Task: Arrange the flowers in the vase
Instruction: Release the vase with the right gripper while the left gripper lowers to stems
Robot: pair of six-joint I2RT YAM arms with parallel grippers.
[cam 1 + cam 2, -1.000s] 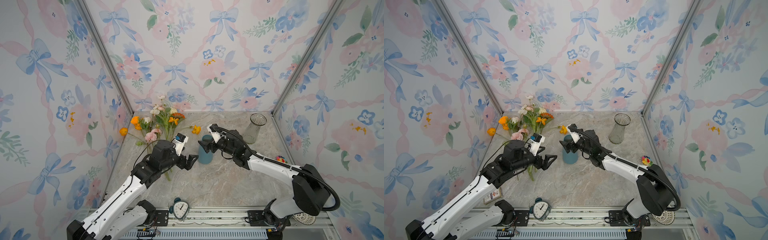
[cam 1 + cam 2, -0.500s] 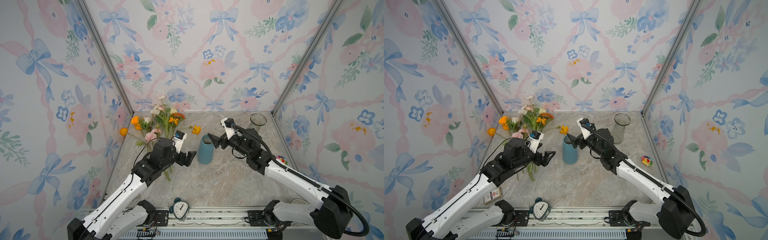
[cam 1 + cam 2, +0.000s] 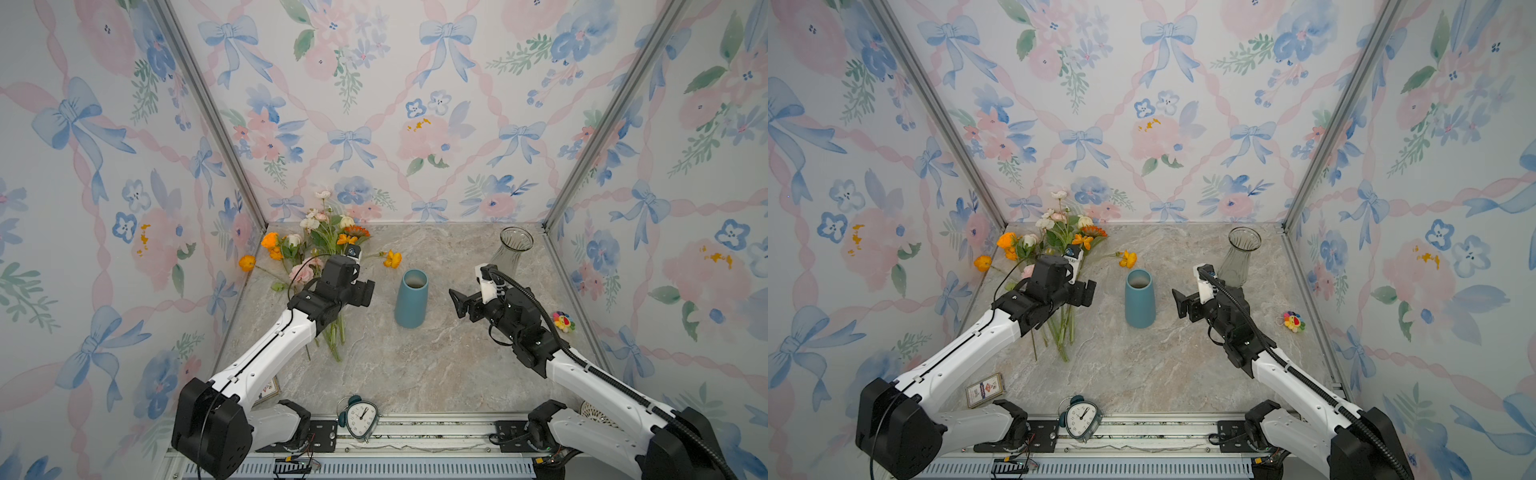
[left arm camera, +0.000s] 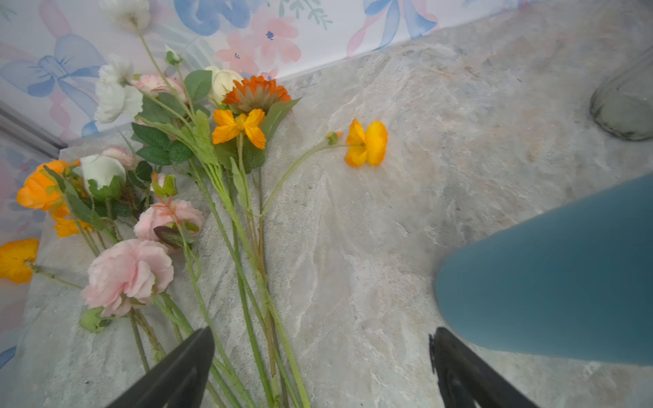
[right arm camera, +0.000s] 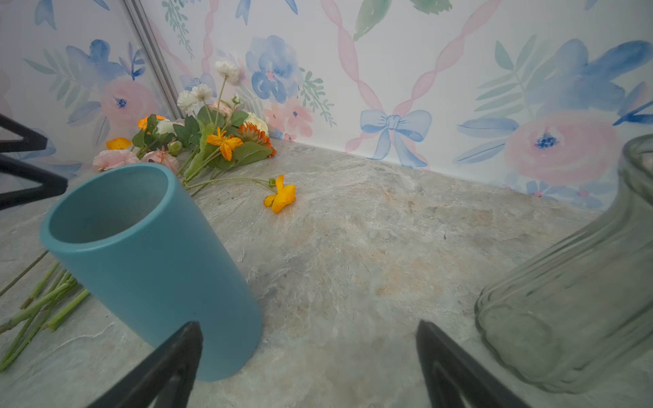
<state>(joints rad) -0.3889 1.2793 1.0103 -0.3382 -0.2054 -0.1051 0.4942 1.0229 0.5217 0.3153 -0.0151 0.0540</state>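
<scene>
The flowers (image 3: 320, 249) (image 3: 1059, 241) lie in a loose bundle at the back left, stems toward the front, with one orange bloom (image 3: 392, 258) apart on the right. A teal vase (image 3: 411, 297) (image 3: 1140, 297) stands upright mid-table, empty at its mouth. My left gripper (image 3: 365, 294) (image 3: 1086, 293) hovers open over the stems (image 4: 247, 318), left of the vase; nothing sits between the fingers in the left wrist view (image 4: 322, 332). My right gripper (image 3: 459, 303) (image 3: 1181, 303) (image 5: 308, 325) stands open to the vase's right, apart from it.
A clear glass vase (image 3: 513, 249) (image 5: 572, 300) stands at the back right, behind the right gripper. A small rainbow plush (image 3: 563, 321) lies by the right wall. An alarm clock (image 3: 361, 417) and a card pack (image 3: 985, 390) sit at the front edge.
My right gripper has drawn back to the right, away from the teal vase, which stays where it was. The left gripper has moved well toward the back and lower over the stems.
</scene>
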